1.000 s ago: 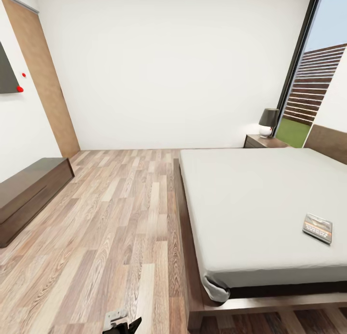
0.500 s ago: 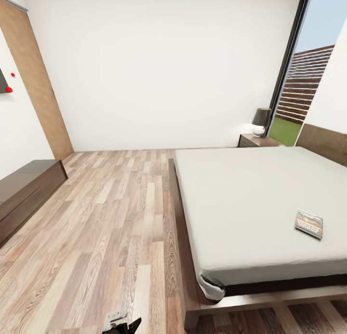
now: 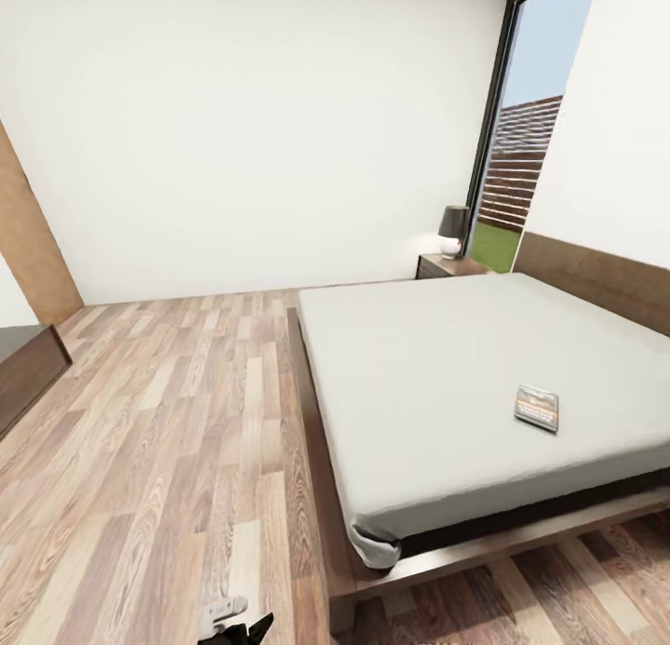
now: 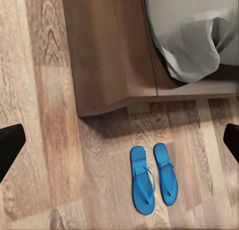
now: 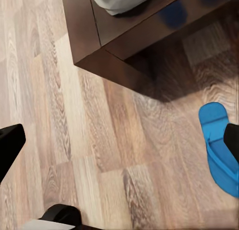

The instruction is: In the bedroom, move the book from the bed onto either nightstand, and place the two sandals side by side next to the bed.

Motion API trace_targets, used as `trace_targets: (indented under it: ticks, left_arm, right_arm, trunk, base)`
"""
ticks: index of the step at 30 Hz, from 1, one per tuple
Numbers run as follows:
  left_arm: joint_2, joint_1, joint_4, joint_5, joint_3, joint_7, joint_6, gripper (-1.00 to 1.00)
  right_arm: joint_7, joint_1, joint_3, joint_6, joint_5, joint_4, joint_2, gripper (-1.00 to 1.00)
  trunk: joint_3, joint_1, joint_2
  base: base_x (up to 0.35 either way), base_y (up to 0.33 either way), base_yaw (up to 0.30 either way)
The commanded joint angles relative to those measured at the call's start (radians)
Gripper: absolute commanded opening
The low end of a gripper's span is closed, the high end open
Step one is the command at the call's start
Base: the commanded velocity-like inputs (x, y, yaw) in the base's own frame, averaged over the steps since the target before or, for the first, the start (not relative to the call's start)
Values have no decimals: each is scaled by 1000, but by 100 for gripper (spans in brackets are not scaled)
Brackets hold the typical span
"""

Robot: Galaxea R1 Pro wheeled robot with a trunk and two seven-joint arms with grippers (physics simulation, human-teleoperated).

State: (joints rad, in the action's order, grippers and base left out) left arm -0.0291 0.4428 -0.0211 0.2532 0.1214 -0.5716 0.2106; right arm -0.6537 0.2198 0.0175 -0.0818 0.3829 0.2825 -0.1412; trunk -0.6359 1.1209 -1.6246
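The head view looks across the bedroom: the bed fills the right half of the wood-plank floor, its pale grey mattress set on a dark wooden frame with the headboard along the right wall. The book lies flat on the mattress, near the closer long edge and toward the headboard side, touching nothing else. Past the far corner of the bed stands the nightstand, carrying a dark-shaded lamp, just beside the tall window. A long low cabinet sits against the left wall.

In the left wrist view the two sandals rest side by side on the floor, parallel and nearly touching, close to the corner of the bed frame, where a fold of sheet hangs down. The left claw is spread wide, empty, its dark fingertips at opposite edges of the picture.

In the right wrist view one sandal lies near the same frame corner. The right claw is likewise spread wide and holds nothing.
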Motion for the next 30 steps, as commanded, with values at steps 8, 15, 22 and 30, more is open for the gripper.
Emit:
trace_targets:
  ticks: [8,15,22,30]
  left_arm:
    - [0,1,1,-2,7,-5,1,100]
    - [0,1,1,-2,7,-6,1,100]
    - [0,1,1,-2,7,-7,1,100]
    - [0,1,1,-2,7,-6,1,100]
  right_arm:
    - [-4,1,4,-3,1,-2,0,100]
    - [-3,1,6,-3,1,-2,0,100]
    - [-3,1,7,-3,1,-2,0,100]
    - [-3,1,8,-3,1,-2,0,100]
  trunk:
    - [-1,0,0]
    - [-1,0,0]
    - [-1,0,0]
    - [-1,0,0]
  base:
    - [0,0,-300]
    - [0,0,-300]
    - [0,0,-300]
    - [0,0,-300]
